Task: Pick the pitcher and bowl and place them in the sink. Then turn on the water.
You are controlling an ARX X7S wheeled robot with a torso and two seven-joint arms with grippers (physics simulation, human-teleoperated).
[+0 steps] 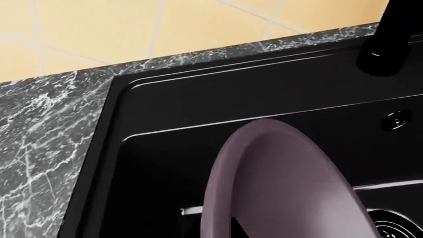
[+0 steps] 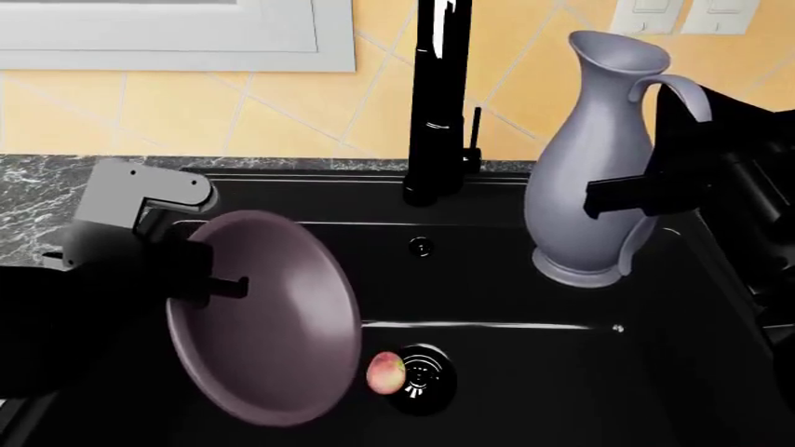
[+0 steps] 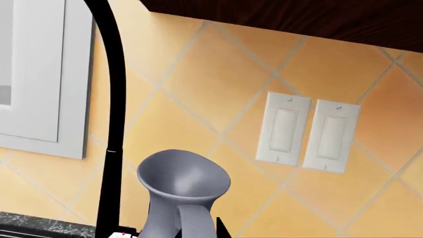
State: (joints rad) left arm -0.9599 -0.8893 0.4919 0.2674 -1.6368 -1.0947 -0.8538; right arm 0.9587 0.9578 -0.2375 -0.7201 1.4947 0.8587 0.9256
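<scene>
Bowl (image 2: 267, 312) and pitcher (image 2: 584, 168), one each, over one sink (image 2: 522, 303)

1. Bowl (image 2: 267, 317): matte mauve-grey inside.
2. Pitcher (image 2: 584, 177): plain lavender-grey.
3. Sink (image 2: 522, 289): matte black, round black drain (image 2: 423, 377).
4. Faucet (image 2: 437, 102): glossy black with white highlights.
5. Counter (image 1: 39, 134): dark grey marble, white veins.
6. Wall (image 3: 218, 84): yellow-orange tiles set diagonally, pale grout.
7. Switches (image 3: 307, 131): white plates.
8. Window frame (image 2: 174, 37): white.
9. Small round thing (image 2: 386, 372) by drain: pink-yellow.
10. Left arm (image 2: 130, 209): grey housing, black elsewhere.
</scene>
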